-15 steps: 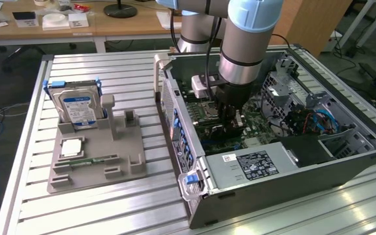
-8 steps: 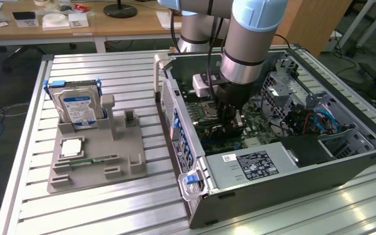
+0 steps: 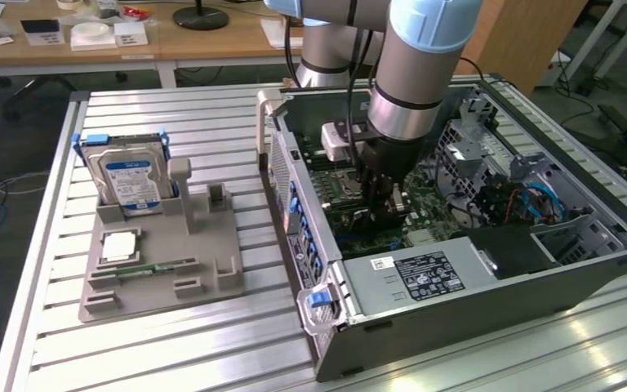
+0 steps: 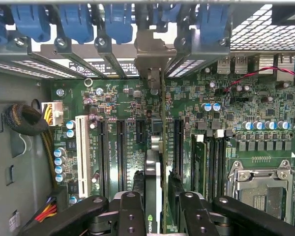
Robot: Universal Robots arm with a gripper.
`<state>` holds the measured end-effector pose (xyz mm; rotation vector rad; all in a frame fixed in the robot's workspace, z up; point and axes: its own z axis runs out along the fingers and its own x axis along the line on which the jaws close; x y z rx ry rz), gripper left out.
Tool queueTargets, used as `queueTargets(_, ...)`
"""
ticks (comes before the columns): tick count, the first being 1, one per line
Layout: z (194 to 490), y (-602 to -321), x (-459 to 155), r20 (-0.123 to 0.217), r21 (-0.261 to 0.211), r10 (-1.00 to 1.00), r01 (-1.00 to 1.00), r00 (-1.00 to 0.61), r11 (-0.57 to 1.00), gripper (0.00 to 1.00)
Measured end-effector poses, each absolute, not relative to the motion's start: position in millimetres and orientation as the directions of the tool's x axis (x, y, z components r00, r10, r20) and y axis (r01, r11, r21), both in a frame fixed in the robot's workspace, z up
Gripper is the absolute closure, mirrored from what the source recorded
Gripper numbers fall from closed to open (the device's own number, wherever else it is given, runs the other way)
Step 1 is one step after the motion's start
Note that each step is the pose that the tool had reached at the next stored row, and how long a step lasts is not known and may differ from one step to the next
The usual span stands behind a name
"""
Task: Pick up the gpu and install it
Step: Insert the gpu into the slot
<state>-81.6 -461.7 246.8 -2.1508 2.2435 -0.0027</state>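
Gingerly, my claw (image 4: 156, 209) clenched the gpu (image 4: 156, 147) by its stiff top edge, light but fragile, edge-on above the motherboard (image 4: 118, 105) slots.

Robotics lab: slatted aluminium workbench (image 3: 183, 343), desks (image 3: 161, 45).

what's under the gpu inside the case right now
The gpu, held edge-on in the tool, stands over the green motherboard between its black slots. The slot directly beneath is covered by the card.

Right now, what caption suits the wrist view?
Gripper holding the gpu edge-on above the motherboard slots.
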Motion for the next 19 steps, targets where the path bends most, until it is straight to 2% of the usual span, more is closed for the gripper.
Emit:
queueTargets(3, 246.8, -461.7, -81.6, -0.023, -0.025, -0.999, -0.999, -0.042, 0.042, 0.66)
queueTargets(4, 246.8, -461.7, -81.6, -0.023, -0.024, -0.999, -0.999, -0.042, 0.042, 0.68)
queueTargets(5, 246.8, -461.7, -81.6, -0.023, -0.024, -0.999, -0.999, -0.042, 0.042, 0.74)
queueTargets(19, 250.6, -461.6, -81.6, -0.023, -0.025, -0.999, -0.999, -0.042, 0.042, 0.74)
